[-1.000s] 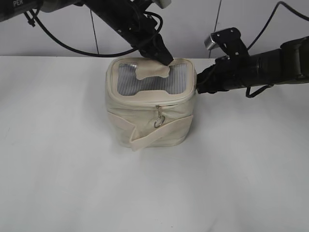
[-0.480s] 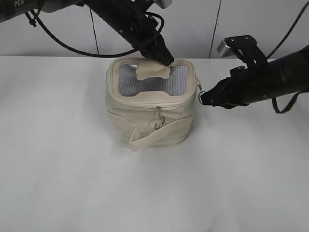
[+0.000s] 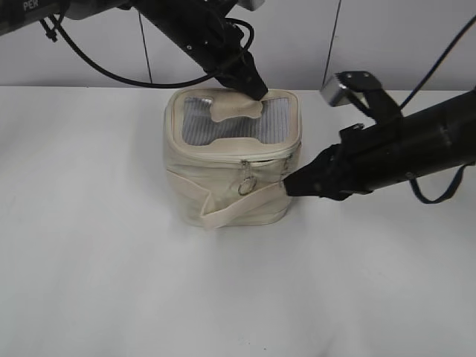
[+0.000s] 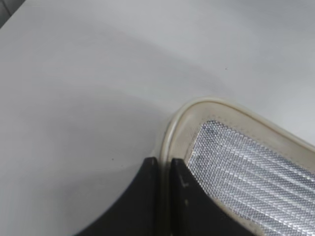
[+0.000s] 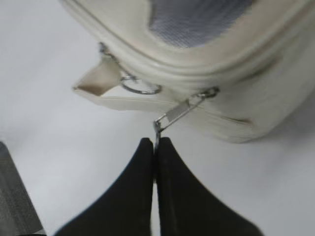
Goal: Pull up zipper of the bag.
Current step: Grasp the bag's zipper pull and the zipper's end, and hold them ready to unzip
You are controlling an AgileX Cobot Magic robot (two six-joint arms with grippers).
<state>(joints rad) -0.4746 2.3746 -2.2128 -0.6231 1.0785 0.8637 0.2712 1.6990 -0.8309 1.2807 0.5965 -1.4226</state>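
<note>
The cream bag (image 3: 230,190) stands on the white table, its grey mesh top (image 3: 271,123) facing up. The zipper track (image 3: 216,158) runs under the top rim. My left gripper (image 3: 256,91) is shut on the bag's back rim, and the left wrist view shows the rim (image 4: 170,130) pinched in that gripper (image 4: 164,162). My right gripper (image 3: 288,184) is at the bag's front right corner. It is shut on a silver zipper pull (image 5: 179,112), drawn taut from that gripper (image 5: 155,142). A second slider with a ring pull (image 3: 245,186) hangs at the front middle and also shows in the right wrist view (image 5: 140,88).
The cream strap (image 3: 238,208) crosses the bag's front, with its loose end sticking out at lower left. The white table (image 3: 111,282) spreads out around the bag. A pale wall stands behind.
My right gripper has moved from the bag's right side round to its front right corner, taking the zipper pull along the rim. The left gripper has stayed on the back rim.
</note>
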